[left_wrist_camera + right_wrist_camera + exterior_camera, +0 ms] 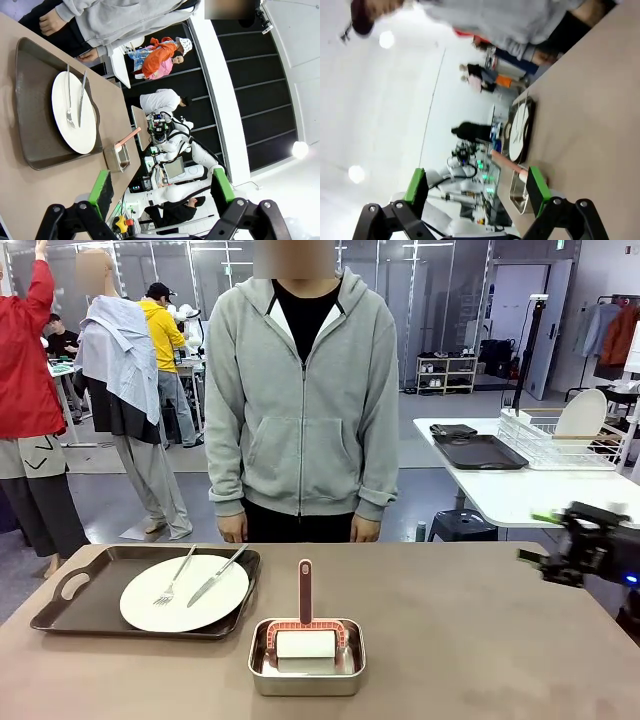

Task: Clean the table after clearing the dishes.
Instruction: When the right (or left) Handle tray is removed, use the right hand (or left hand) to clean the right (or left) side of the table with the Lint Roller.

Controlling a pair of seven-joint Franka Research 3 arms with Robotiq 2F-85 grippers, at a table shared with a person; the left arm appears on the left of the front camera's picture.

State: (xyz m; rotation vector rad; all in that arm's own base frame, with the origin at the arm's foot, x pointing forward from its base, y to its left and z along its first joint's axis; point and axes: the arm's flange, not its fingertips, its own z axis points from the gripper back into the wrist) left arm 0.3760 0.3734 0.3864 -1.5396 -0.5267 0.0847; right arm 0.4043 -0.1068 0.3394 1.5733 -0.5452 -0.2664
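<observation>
You have bright, even overhead light in the front view: the desk (pixel 480 640) carries only soft, short shadows beneath the tray (pixel 110 565) and the steel pan (pixel 305 685), and the plate (pixel 200 605) reads clean white without glare. The right claw (pixel 548 540) at that view's edge is smeared and unsharp. Your left wrist view is crisp, though its wide lens bends straight lines near the borders, and a ceiling lamp (pixel 300 149) flares at the side. Your right wrist view is soft and washed out throughout. Two lamps (pixel 386 39) bloom into pale blobs, while the claw's own fingers (pixel 415 185) look fairly sharp.
</observation>
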